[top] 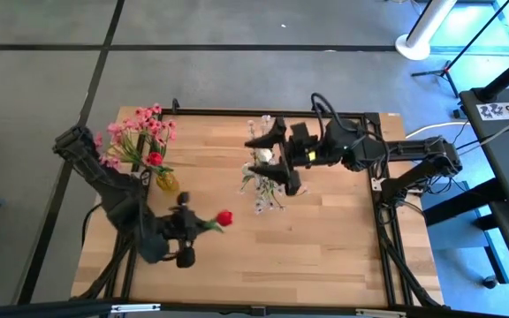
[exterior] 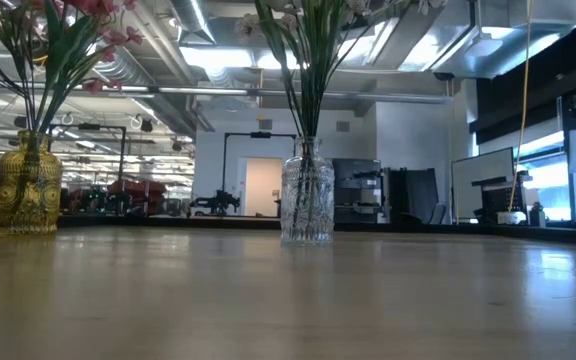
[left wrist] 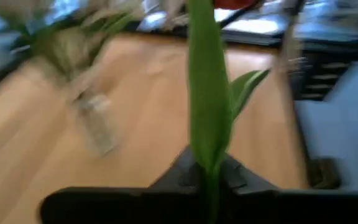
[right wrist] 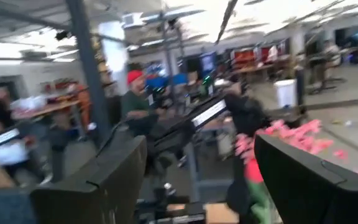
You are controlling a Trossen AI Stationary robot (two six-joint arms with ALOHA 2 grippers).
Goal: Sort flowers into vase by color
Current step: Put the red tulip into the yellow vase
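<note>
A red rosebud (top: 225,217) on a green stem (left wrist: 207,93) hangs above the table's near left part, with my left gripper (top: 193,226) shut on it. A yellow vase (top: 166,182) at the far left holds pink blossom sprays (top: 144,128) and a red rosebud (top: 155,159). A clear glass vase (exterior: 306,200) near the middle holds white sprigs (top: 262,199). My right gripper (top: 274,157) hovers high over the clear vase, open, with nothing between its fingers (right wrist: 104,180). My left gripper pinches the rosebud's green stem (left wrist: 207,163) between its two shut fingers, low on the stem, below the long leaf. The fingers come from the table's left, slanting a little down. The flower sticks out ahead of them toward the right, bud foremost, lifted clear of the table.
The wooden table (top: 325,238) has bare room on its near and right parts. A dark frame (top: 383,221) runs along its edges. Beyond the table the right wrist view shows people (right wrist: 138,99) and workbenches.
</note>
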